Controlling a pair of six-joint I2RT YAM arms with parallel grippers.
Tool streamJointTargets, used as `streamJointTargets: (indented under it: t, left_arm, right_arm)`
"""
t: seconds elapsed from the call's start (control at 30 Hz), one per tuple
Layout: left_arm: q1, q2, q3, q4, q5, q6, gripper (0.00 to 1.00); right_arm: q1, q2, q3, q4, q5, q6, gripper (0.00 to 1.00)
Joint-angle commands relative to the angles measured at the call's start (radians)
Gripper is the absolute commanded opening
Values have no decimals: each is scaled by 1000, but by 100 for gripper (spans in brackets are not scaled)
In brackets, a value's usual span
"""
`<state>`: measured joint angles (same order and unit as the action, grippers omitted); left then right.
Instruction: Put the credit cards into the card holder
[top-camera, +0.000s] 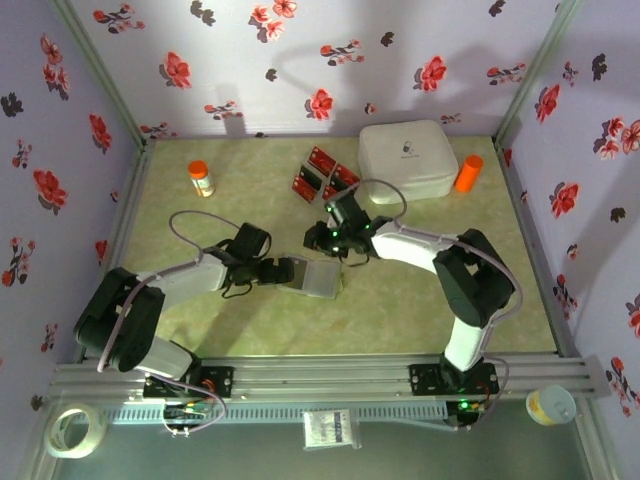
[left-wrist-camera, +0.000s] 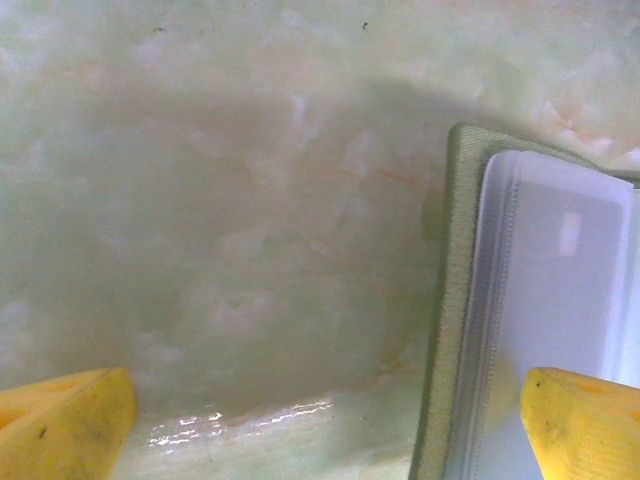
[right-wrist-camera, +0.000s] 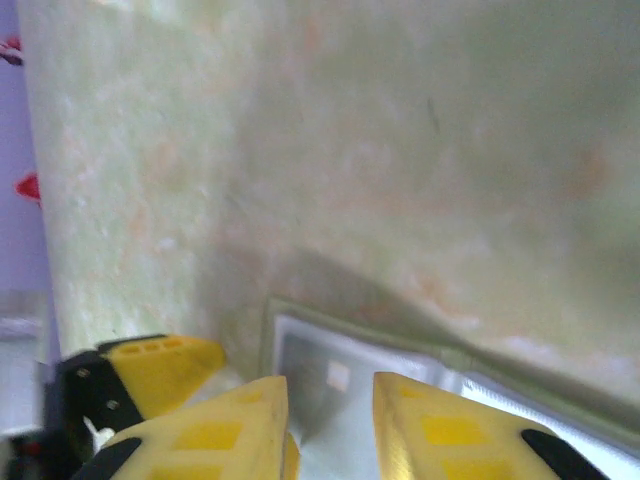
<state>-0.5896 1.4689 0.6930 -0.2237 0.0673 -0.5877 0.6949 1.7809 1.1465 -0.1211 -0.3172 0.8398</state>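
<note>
The card holder lies open on the table, olive outside with clear grey sleeves inside. My left gripper is at its left edge, jaws wide open; one yellow finger is over the sleeve and the other is over bare table. My right gripper hovers just above the holder's far side. Its jaws stand a little apart, with nothing between them. Several red credit cards lie in a cluster farther back.
A big white rounded box stands at the back right, with an orange cylinder beside it. A small bottle with an orange cap stands at the back left. Floral walls close in the table on three sides.
</note>
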Motion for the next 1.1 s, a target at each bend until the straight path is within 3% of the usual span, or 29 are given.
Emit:
streamJointTargets:
  t: [0.0,0.4,0.7,1.07]
  left_arm:
    - [-4,30,-3,20,-37,4,100]
    - [-4,13,-31,25,-39,-21,100]
    - [-4,13,-38,26,-35,-23,100]
    - [-7,21,-29,27,-27,-29,100]
  right_arm:
    - [-43,-30,130,-196,74,-134,34]
    - [-87,241,721,-657,339,-467,39]
    - [-89,479,1095,-866,427,-613,39]
    - [-89,561,1199,-907,444,-676,38]
